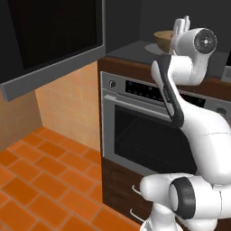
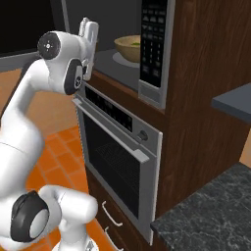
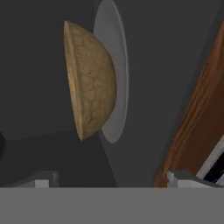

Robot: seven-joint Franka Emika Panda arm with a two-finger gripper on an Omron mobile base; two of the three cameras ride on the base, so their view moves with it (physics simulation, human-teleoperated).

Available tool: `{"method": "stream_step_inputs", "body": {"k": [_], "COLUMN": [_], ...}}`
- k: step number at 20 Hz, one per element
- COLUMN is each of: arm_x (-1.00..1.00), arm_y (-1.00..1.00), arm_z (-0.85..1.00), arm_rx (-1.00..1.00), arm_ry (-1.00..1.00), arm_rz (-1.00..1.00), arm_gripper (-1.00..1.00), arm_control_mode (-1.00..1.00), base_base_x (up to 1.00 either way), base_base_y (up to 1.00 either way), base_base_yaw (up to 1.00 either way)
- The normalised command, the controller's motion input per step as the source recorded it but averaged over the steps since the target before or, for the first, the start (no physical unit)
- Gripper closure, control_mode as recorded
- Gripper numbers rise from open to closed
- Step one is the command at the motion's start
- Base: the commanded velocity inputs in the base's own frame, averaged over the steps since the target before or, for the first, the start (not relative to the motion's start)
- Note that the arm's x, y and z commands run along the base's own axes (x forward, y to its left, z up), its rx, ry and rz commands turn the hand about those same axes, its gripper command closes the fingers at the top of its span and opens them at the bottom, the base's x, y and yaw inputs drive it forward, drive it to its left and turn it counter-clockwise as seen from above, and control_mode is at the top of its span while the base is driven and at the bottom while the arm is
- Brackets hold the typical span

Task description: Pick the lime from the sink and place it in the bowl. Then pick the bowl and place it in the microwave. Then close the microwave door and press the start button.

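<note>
Hand view: bowl seated, door swing is the risk

Hand view is showing us the gripper [image 3: 111, 180] with its two tips spread wide and nothing between them, hanging just outside the microwave [image 2: 128, 73] mouth. Ahead of the tips, the bowl [image 3: 89, 79] is sitting on the pale round turntable [image 3: 117, 65], rolled sideways in this picture because the hand is rolled. From the right base view we are seeing something green inside the bowl, which we are taking for the lime [image 2: 136, 45], so we are judging the placing done.

Further out, the microwave door [image 1: 49, 45] is standing open to the left, well apart from the hand. The keypad panel [image 2: 154, 39] is sitting right of the cavity, above the oven [image 2: 122, 162].

We are worrying about three things: the arm's elbow catching the oven front as it swings left, the open fingers slipping off the door's flat glass, and a half-latched door blocking the start press.
</note>
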Motion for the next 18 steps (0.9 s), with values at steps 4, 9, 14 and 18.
{"method": "stream_step_inputs", "body": {"k": [4, 9, 14, 18], "arm_x": [-1.00, -1.00, -1.00, -1.00], "arm_y": [0.74, 0.75, 0.69, 0.66], "arm_z": [0.01, 0.00, 0.00, 0.00], "arm_rx": [0.00, 0.00, 0.00, 0.00], "arm_ry": [-0.15, -0.05, 0.00, -0.01], "arm_rz": [0.15, 0.05, 0.00, 0.00], "arm_gripper": [-1.00, -1.00, -1.00, -1.00], "arm_control_mode": [-1.00, -1.00, -1.00, -1.00], "base_base_x": [0.00, 0.00, 0.00, 0.00], "base_base_y": [0.00, 0.00, 0.00, 0.00], "base_base_yaw": [0.00, 0.00, 0.00, 0.00]}}
